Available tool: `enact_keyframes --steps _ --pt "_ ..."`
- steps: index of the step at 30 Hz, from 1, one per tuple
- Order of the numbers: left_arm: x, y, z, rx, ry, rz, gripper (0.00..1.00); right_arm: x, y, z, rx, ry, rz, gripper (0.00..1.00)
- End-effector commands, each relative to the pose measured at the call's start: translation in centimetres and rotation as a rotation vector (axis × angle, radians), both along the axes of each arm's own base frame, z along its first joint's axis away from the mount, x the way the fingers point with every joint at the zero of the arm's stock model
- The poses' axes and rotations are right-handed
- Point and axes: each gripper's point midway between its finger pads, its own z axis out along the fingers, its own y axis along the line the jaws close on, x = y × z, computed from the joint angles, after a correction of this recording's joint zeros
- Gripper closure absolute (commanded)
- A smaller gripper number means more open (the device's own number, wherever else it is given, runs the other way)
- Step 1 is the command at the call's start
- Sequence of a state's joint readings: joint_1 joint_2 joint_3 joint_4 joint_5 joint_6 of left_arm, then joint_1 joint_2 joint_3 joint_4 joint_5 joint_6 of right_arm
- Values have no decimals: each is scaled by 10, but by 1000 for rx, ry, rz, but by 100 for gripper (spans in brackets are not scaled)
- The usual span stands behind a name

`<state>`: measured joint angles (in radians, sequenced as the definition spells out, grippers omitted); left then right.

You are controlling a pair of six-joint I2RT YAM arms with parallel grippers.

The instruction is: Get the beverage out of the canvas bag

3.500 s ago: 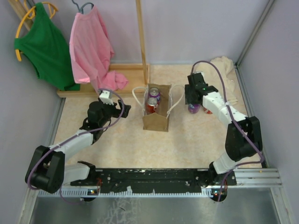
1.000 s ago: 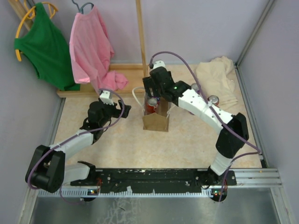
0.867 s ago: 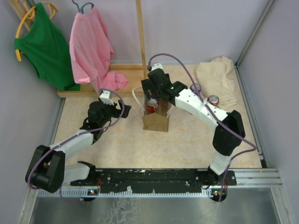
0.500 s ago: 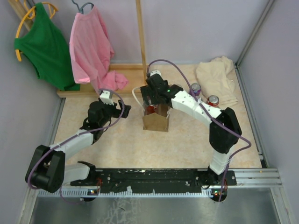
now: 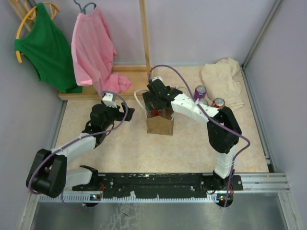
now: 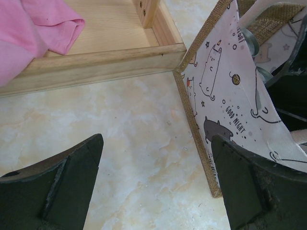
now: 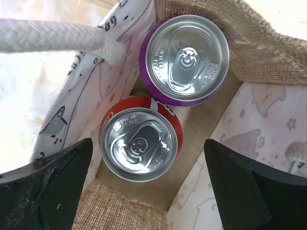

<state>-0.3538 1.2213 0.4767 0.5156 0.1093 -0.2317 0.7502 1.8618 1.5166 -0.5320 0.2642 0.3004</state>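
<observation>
Red beverage can (image 7: 139, 143) in canvas bag (image 7: 259, 57) lies centred below spread right gripper (image 7: 147, 146).

The top camera overlooks everything from above; both wrist cameras closely share the canvas bag (image 5: 160, 125), the right looking straight down.

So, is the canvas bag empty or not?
Not empty: a purple can and a red can stand upright inside the canvas bag.
</observation>
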Motion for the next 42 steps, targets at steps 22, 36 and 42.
enact_keyframes --steps 22,36,42 --pt "3 -8 9 -15 -25 -25 0 19 12 -18 -26 -36 -11 32" --pt "2 -10 8 -18 -21 -32 0 16 4 -25 -62 -26 -20 78" --pt "2 -9 9 -18 -25 -31 0 17 5 -12 -31 -59 -20 100"
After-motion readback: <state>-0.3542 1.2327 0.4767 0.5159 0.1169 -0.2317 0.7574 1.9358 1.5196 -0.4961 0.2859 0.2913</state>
